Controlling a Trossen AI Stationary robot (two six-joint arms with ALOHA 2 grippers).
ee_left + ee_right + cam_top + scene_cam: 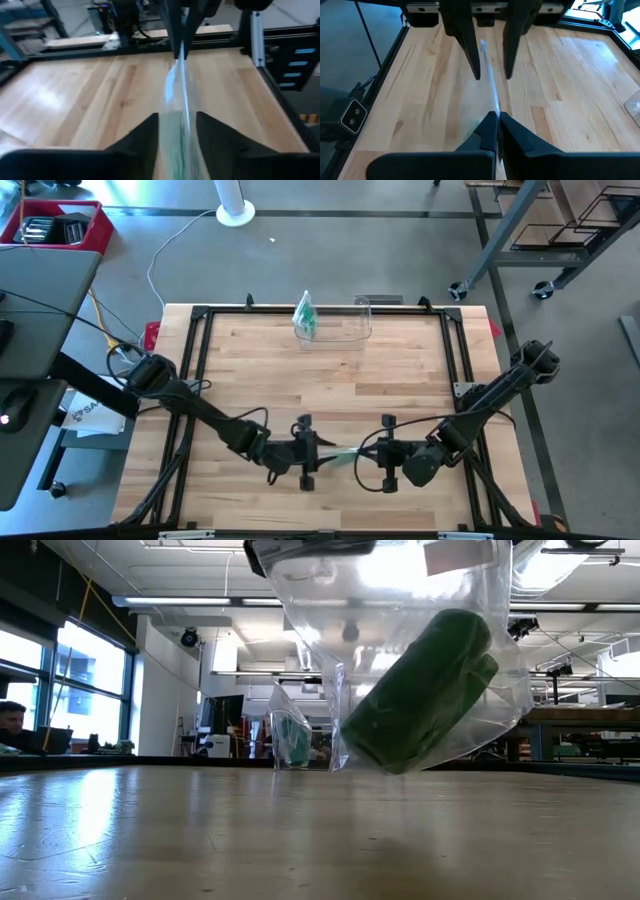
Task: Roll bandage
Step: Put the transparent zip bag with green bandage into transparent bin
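Right claw [388,452]: fingers pressed together, pinching one edge of the clear plastic bag [420,650]; in the right wrist view the two dark fingertips [490,131] meet on the film.

Left claw [306,452]: fingers spread apart, standing on either side of the bag's opposite end; in the left wrist view the film passes between them [145,135] and no contact with either finger can be made out.

Clear plastic bag: stretched between the two claws near the front edge of the light wooden butcher-block surface [330,380], hanging just above it. Inside, a dark green rolled bandage [425,690], tilted, resting in the bag's lower corner.

Second clear bag with green contents [305,318]: upright at the far edge of the surface, inside a clear plastic container [360,320].
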